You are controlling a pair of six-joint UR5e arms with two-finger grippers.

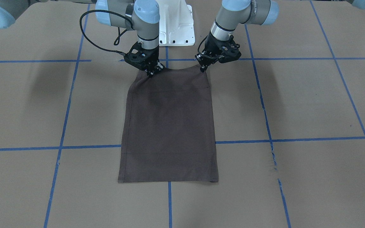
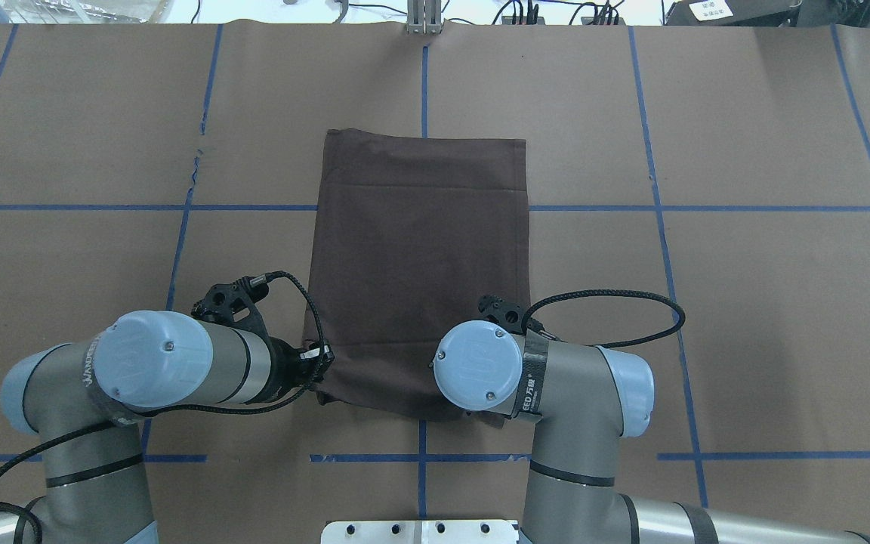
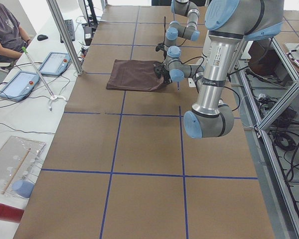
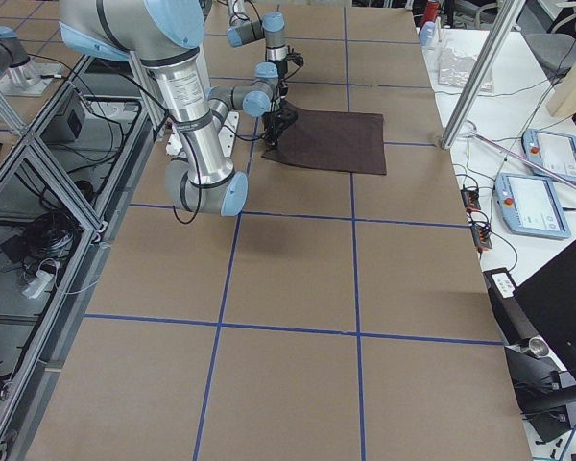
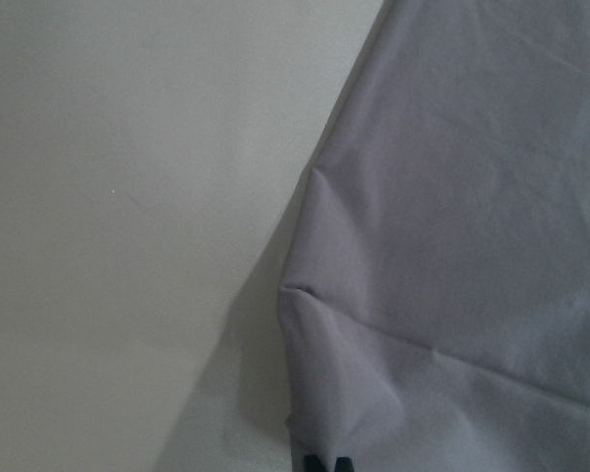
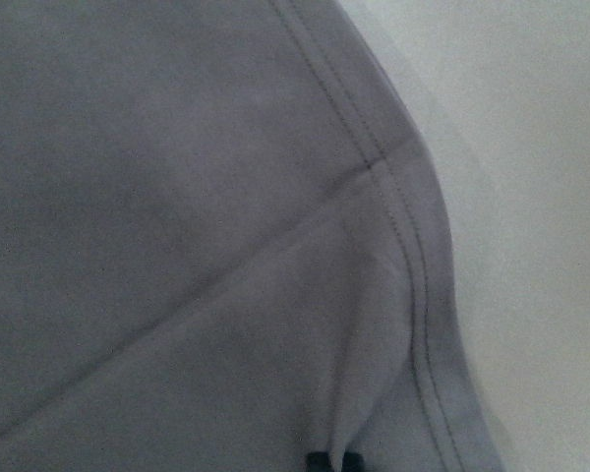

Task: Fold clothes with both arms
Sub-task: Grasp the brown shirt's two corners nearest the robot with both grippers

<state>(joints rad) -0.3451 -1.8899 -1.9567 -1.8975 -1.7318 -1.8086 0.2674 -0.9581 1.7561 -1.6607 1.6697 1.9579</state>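
The dark brown T-shirt [image 1: 169,126] lies folded into a tall rectangle at the centre of the front-facing view, on the brown paper-covered table [image 1: 312,101]. Its top edge is raised and sags between two pinch points: the left gripper [image 1: 204,67] is clenched on the upper right corner, the right gripper [image 1: 151,73] on the upper left. In the left wrist view the cloth bunches into the pressed-together fingertips [image 5: 314,464] at the bottom edge. The right wrist view shows the same. Lower down, the shirt rests flat over a blue tape line [image 1: 87,146].
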